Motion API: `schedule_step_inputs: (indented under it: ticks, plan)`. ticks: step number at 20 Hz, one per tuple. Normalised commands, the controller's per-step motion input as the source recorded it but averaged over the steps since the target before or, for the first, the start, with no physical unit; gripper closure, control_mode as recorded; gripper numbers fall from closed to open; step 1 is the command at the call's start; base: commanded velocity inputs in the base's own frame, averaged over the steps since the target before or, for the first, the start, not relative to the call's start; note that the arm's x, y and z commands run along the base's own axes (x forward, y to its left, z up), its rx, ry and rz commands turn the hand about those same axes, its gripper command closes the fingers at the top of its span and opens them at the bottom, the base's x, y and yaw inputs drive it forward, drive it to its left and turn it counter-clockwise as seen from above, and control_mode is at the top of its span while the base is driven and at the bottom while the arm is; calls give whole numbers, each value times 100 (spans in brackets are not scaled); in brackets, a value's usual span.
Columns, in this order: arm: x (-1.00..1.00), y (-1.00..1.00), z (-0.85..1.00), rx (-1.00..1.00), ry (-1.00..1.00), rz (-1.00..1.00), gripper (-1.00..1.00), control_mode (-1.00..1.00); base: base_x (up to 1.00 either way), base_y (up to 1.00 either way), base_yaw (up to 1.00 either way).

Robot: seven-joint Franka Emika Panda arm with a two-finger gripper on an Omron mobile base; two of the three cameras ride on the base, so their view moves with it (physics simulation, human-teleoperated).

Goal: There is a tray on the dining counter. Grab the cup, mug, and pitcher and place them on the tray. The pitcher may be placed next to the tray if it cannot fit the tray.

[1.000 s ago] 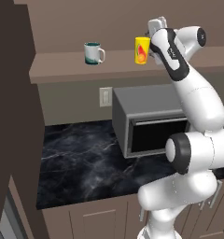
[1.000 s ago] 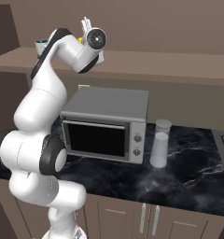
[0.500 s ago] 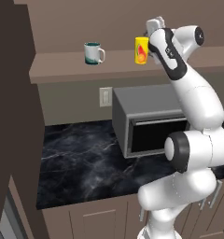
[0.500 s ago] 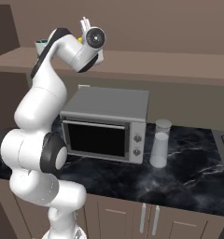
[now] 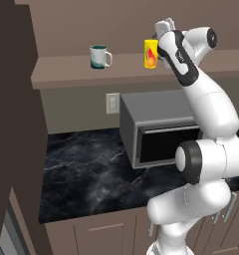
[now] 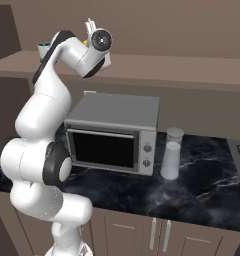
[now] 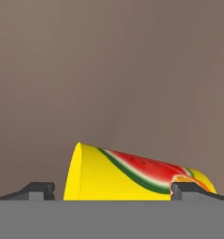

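Yellow, smooth-walled and probably light, slippery cup (image 5: pixel 150 54) upright on the high shelf (image 5: pixel 66 72) right of the mug (image 5: pixel 98 56), not yet between the fingers of the wide-open gripper (image 7: pixel 111 188), best squeezed mid-wall below the rim.

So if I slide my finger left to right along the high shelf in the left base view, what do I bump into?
Short white mug with a teal band → tall yellow cup with a red-orange mark → the robot's open gripper right beside the cup.
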Motion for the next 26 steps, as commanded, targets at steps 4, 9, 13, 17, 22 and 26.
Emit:
schedule_step_inputs:
  ticks: [4, 9, 13, 17, 22, 26]
  plan:
    - [0, 0, -2, -1, 0, 0, -100, -100, 0, 0, 0]
    - [0, 0, -4, 0, 1, 0, -100, -100, 0, 0, 0]
    - [0, 0, -4, 0, 2, 0, -100, -100, 0, 0, 0]
    - [0, 0, -4, 0, 1, 0, -100, -100, 0, 0, 0]
    - [0, 0, -5, 0, 2, 0, -100, -100, 0, 0, 0]
    - [0, 0, 0, 0, 0, 0, -100, -100, 0, 0, 0]
